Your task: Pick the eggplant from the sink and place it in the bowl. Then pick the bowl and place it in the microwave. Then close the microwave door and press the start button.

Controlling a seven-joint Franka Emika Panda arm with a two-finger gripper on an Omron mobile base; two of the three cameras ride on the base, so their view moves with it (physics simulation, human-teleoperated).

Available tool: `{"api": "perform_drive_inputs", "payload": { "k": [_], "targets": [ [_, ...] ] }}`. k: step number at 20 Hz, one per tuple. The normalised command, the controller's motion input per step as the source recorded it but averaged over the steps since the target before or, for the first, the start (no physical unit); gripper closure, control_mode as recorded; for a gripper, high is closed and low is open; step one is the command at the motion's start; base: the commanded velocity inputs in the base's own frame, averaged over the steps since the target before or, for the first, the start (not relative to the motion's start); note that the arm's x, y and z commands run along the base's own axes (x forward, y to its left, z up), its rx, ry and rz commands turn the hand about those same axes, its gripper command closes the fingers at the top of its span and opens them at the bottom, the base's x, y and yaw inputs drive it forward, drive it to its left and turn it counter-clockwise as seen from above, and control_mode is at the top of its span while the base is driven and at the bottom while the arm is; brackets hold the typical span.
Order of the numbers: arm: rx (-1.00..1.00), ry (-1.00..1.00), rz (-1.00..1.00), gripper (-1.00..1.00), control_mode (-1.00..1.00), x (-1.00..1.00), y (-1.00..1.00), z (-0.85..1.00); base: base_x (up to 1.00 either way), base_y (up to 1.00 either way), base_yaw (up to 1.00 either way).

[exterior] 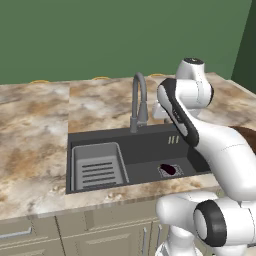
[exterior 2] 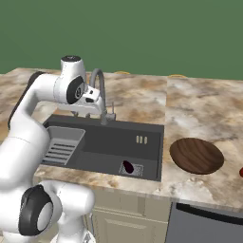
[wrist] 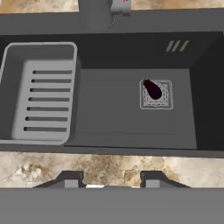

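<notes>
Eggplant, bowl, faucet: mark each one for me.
eggplant (wrist: 152,89), hand view, middle of its dark body over the drain.
bowl (exterior 2: 196,155), right base view, centre of its wooden inside.
faucet (exterior: 139,95), left base view, upper gooseneck.

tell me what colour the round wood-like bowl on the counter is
Dark reddish-brown with wood grain streaks, clearest in the right base view.

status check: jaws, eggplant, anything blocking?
Gripper above the sink, jaws apart, empty. Eggplant on the drain. Bowl on the counter. Nothing blocking.

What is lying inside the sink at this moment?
Inside the sink are a grey slotted rack on one side and the eggplant lying on the square drain grate. The eggplant covers part of the grate.
</notes>
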Motion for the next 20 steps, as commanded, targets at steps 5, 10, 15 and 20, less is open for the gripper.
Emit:
{"api": "perform_drive_inputs", "payload": {
  "k": [5,10,15,20],
  "targets": [
    [0.03,0.0,-0.03,-1.0,-1.0,-0.3,-0.1,-0.06,0.0,0.0,0.0],
    [0.07,0.02,-0.09,-1.0,-1.0,-0.69,-0.43,-0.39,0.0,0.0,0.0],
    [0.0,0.04,0.0,-1.0,-1.0,-0.4,-0.66,-0.92,0.0,0.0,0.0],
    [0.02,0.02,0.01,-1.0,-1.0,-0.12,-0.64,-1.0,0.0,0.0,0.0]
  ]
}}
